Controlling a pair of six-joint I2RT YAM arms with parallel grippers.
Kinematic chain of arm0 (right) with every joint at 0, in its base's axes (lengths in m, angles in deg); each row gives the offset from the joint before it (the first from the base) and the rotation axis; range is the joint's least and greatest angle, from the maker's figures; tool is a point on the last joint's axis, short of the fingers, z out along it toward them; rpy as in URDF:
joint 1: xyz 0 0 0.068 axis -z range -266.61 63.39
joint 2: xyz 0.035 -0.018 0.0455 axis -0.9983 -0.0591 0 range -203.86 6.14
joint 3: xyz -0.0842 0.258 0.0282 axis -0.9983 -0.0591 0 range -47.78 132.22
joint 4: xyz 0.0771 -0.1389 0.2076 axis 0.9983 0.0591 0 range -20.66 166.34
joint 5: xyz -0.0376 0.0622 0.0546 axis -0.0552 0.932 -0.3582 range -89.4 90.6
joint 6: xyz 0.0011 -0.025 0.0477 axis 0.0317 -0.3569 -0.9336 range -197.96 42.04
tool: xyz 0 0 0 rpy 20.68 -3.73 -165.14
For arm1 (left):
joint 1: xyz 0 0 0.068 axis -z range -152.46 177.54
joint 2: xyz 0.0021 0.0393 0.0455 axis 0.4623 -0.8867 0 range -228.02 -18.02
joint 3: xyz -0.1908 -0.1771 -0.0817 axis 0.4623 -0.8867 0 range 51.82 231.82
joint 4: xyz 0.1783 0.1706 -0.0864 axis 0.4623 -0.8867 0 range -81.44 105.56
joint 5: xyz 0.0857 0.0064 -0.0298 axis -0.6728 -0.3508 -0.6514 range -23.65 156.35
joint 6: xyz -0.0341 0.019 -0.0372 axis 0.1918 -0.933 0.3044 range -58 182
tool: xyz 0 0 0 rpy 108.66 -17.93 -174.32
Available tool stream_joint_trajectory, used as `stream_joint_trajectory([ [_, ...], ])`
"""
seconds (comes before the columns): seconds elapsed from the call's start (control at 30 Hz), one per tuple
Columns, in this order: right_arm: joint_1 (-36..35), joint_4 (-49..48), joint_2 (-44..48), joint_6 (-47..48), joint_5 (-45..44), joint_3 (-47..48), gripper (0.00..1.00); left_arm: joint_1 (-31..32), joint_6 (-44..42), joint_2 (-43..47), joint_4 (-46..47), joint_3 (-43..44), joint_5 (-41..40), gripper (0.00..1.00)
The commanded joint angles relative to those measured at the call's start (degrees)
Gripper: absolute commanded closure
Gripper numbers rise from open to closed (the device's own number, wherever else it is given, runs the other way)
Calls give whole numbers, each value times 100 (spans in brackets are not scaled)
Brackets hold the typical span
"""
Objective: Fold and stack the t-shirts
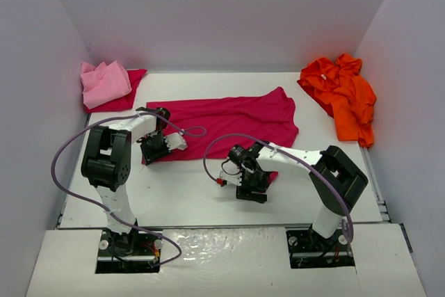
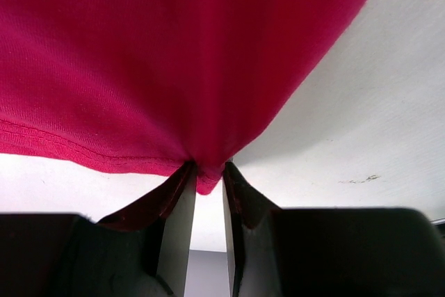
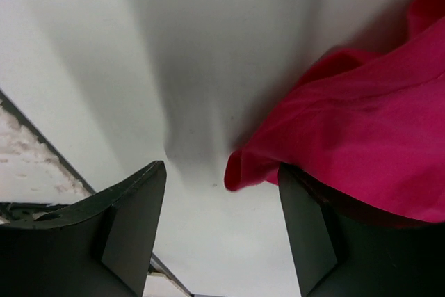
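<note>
Hem of the crimson t-shirt (image 1: 229, 117), stretched left-to-right on the tabletop (image 1: 188, 196), sits pinched in the left fingers (image 1: 152, 151), its other near corner between the wide-open, empty right fingers (image 1: 253, 187).

The left gripper (image 1: 157, 146) and right gripper (image 1: 247, 180) sit at the near edge of the red shirt (image 1: 229, 117). A pink shirt (image 1: 104, 83) (bunched up) lies past the left fingers, an orange shirt (image 1: 342, 95) past the right.

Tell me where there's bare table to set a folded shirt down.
Bare table lies in front of the crimson shirt, toward the near edge, and in a gap between it and the orange shirt. The back corners are crowded: pink shirt left, orange right.
</note>
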Motion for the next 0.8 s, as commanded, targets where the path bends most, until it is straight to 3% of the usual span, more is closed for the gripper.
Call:
stream_joint_trajectory([
  [0.0, -60, -259, -105, -174, -270, -50, 37, 50, 30, -29, 166, 30, 128, 82],
  [0.2, -71, -537, -202, -293, -516, -217, 40, 64, 43, -13, 126, 52, 108, 82],
  [0.23, -78, -591, -228, -320, -569, -250, 47, 76, 50, -19, 128, 56, 105, 82],
  [0.3, -84, -706, -281, -352, -675, -308, 69, 94, 64, -18, 140, 56, 99, 82],
  [0.37, -84, -772, -336, -378, -755, -415, 99, 94, 74, -8, 242, 31, 56, 96],
  [0.53, 94, -851, 147, -321, -1814, -722, 100, -35, 7, 333, 578, -227, -62, 100],
  [0.77, 1252, -584, 1688, 358, -2613, -346, 100, -382, -141, 1280, 649, -376, 212, 100],
])
